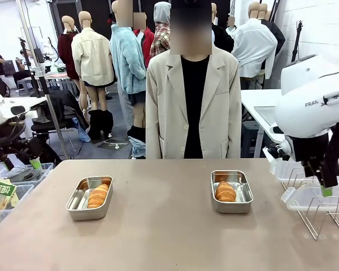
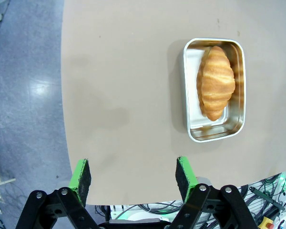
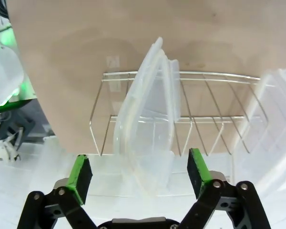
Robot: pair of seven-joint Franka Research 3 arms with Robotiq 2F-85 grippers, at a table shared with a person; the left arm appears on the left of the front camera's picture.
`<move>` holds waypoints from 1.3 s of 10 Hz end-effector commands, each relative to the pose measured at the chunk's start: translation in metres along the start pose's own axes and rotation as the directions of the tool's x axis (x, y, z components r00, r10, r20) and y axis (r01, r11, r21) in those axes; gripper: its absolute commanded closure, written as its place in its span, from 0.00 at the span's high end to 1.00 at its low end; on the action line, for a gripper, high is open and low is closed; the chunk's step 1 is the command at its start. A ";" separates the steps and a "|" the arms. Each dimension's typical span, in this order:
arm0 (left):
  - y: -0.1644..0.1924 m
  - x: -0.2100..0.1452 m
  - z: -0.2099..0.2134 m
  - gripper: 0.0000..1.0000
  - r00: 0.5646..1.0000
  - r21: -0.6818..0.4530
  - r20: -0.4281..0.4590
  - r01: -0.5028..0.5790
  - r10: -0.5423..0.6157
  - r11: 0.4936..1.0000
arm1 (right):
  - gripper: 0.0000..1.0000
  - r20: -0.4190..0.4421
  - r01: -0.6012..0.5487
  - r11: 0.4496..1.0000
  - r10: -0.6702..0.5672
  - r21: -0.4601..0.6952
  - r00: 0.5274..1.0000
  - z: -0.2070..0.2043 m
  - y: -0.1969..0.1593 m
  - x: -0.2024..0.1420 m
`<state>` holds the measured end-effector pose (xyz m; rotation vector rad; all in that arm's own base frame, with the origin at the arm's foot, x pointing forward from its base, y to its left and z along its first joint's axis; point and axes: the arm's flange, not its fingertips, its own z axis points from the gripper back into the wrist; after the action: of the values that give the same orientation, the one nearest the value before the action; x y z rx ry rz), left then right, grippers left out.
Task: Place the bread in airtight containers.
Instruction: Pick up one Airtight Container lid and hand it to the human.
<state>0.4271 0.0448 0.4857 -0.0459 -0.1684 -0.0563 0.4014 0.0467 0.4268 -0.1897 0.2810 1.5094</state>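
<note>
Both rolls (image 1: pixel 98 195) are sitting in the steel containers (image 1: pixel 82 214) on the tabletop (image 1: pixel 164 237), uncovered. The right pincer (image 3: pixel 140 167) is hanging open, straddling the clear lids (image 3: pixel 148 124) in the wire rack (image 3: pixel 209 95). The left pincer (image 2: pixel 133 174) is hovering open near the tabletop edge. Risk: the lids are nesting together, so a pinch may end up grabbing two or dragging the rack.

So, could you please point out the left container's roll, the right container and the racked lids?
Left container's roll (image 1: pixel 98 196), front view, ridged top.
Right container (image 1: pixel 232 208), front view, near wall.
Racked lids (image 3: pixel 145 143), right wrist view, nearest lid's face.
</note>
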 end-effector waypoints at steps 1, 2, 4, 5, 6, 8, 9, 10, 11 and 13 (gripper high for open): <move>0.000 0.001 0.001 0.92 1.000 0.001 0.009 -0.012 0.012 1.000 | 1.00 0.032 0.050 0.998 -0.051 0.034 0.998 -0.008 -0.016 0.004; 0.000 0.001 0.001 0.92 1.000 0.001 0.009 -0.012 0.012 1.000 | 1.00 0.027 0.063 0.996 -0.065 0.068 0.998 -0.020 -0.026 0.006; 0.000 0.001 0.001 0.92 1.000 0.001 0.009 -0.012 0.012 1.000 | 0.80 0.033 0.067 0.996 -0.068 0.053 0.997 -0.025 -0.026 0.007; 0.000 0.001 0.001 0.92 1.000 0.001 0.009 -0.012 0.012 1.000 | 0.61 0.041 0.069 0.997 -0.071 0.044 0.997 -0.025 -0.025 0.005; 0.000 0.001 0.001 0.92 1.000 0.001 0.009 -0.012 0.012 1.000 | 0.41 0.041 0.076 0.996 -0.077 0.040 0.996 -0.025 -0.024 0.004; 0.000 0.001 0.001 0.92 1.000 0.001 0.009 -0.012 0.012 1.000 | 0.02 0.037 0.082 0.996 -0.084 0.036 0.996 -0.023 -0.024 0.004; 0.000 0.001 0.001 0.92 1.000 0.001 0.009 -0.012 0.012 1.000 | 0.00 0.030 0.084 0.996 -0.086 0.043 0.996 -0.023 -0.024 0.004; 0.000 0.001 0.001 0.92 1.000 0.001 0.009 -0.012 0.012 1.000 | 0.00 0.025 0.090 0.995 -0.091 0.052 0.996 -0.023 -0.025 0.004; 0.000 0.001 0.001 0.92 1.000 0.001 0.009 -0.012 0.012 1.000 | 0.00 0.027 0.093 0.994 -0.095 0.053 0.995 -0.023 -0.025 0.004; 0.000 0.001 0.001 0.92 1.000 0.001 0.009 -0.012 0.012 1.000 | 0.00 0.030 0.095 0.994 -0.096 0.053 0.995 -0.021 -0.025 0.004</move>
<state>0.4272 0.0448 0.4856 -0.0459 -0.1682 -0.0562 0.4260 0.0413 0.4068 -0.1543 0.2704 1.4289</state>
